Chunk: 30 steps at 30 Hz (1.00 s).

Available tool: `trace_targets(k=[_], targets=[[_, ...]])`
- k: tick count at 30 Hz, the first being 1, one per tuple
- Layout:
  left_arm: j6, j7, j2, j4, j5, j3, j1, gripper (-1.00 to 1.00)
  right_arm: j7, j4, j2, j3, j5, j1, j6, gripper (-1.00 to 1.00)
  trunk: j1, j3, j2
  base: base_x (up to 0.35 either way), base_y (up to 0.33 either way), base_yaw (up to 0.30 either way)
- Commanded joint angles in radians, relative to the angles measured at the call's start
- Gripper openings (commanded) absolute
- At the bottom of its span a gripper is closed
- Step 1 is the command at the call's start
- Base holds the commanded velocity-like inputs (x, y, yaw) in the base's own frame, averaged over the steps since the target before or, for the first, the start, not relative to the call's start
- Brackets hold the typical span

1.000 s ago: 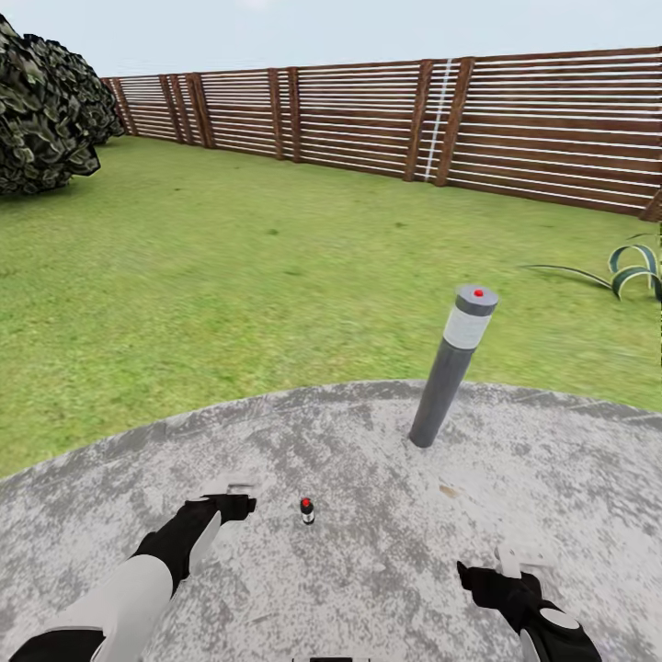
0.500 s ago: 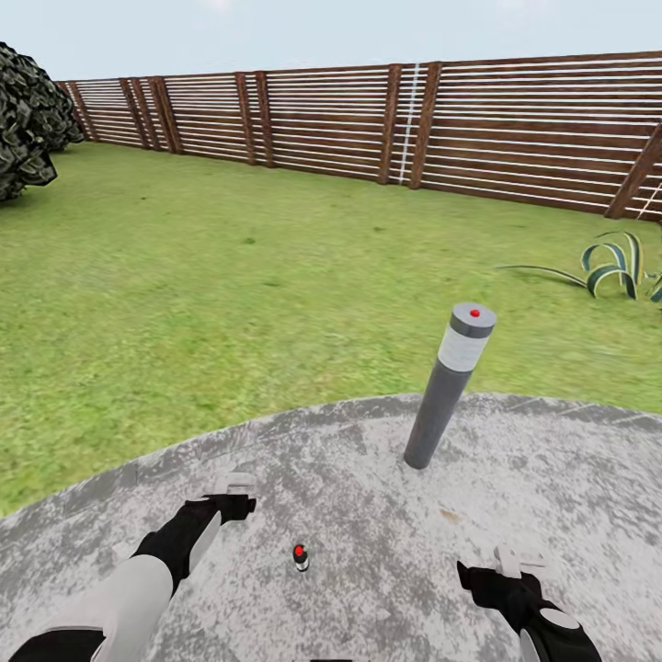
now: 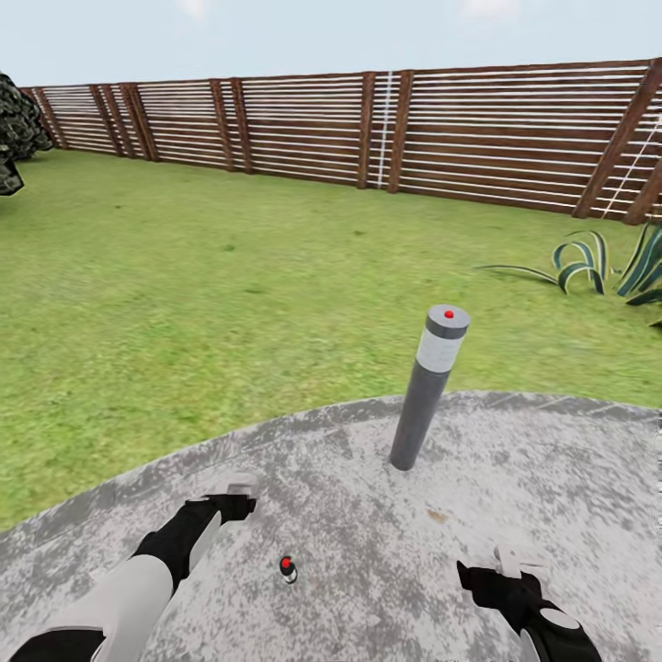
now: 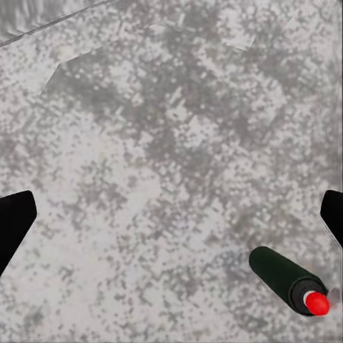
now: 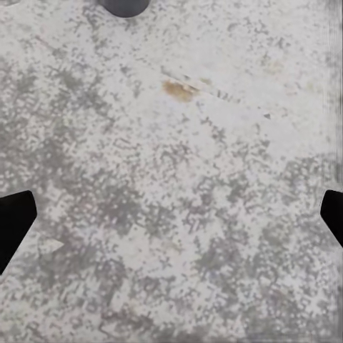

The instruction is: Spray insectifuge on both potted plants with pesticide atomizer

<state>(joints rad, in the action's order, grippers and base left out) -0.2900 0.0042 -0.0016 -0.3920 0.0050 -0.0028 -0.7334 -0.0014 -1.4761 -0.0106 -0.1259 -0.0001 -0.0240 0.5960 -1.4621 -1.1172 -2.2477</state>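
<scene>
Jaws on both our arms stand wide and hold nothing: the left gripper (image 3: 237,485) hangs over bare patio (image 3: 570,460), its dark fingertips (image 4: 14,221) at the far edges of the left wrist view, and the right gripper (image 3: 511,557) likewise, with nothing between its fingertips (image 5: 14,218) but mottled grey paving. Item, the atomizer (image 3: 289,570): a small dark bottle with a red neck, on the patio between our two arms, nearer the left one, untouched; in the left wrist view it (image 4: 289,279) sits off to one side of the jaws, not between them. Item, one grey bollard lamp (image 3: 427,388) with a red dot, upright on the patio beyond the atomizer. Item, lawn (image 3: 230,303), brown slatted fence (image 3: 460,138), a striped agave (image 3: 598,262) in the grass at right. Task status, as we judge it: barely begun. Atomizer located and within reach but not picked up; grasping, finding both potted plants, and all spraying remain.
</scene>
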Motion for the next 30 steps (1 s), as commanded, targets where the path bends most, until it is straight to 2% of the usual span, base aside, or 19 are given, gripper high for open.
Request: trace_targets(k=[1, 17, 30], targets=[[-0.006, 0.000, 0.000, -0.002, 0.000, 0.000, 0.000, 1.00, 0.000, -0.001, 0.000, 0.000, 0.000, -0.001, 0.005, 1.00, 0.000, 0.000, 0.000, 0.000, 0.000, -0.186], [-0.006, 0.000, 0.000, -0.002, 0.001, 0.003, 0.000, 1.00, 0.000, -0.001, 0.000, 0.000, 0.000, -0.001, 0.005, 1.00, 0.000, 0.018, 0.000, 0.000, 0.000, -0.186], [-0.006, 0.000, 0.000, -0.002, 0.001, 0.001, 0.000, 1.00, 0.000, -0.001, 0.000, 0.000, 0.000, -0.001, 0.005, 1.00, 0.000, 0.024, 0.000, 0.117, 0.109, -0.069]])
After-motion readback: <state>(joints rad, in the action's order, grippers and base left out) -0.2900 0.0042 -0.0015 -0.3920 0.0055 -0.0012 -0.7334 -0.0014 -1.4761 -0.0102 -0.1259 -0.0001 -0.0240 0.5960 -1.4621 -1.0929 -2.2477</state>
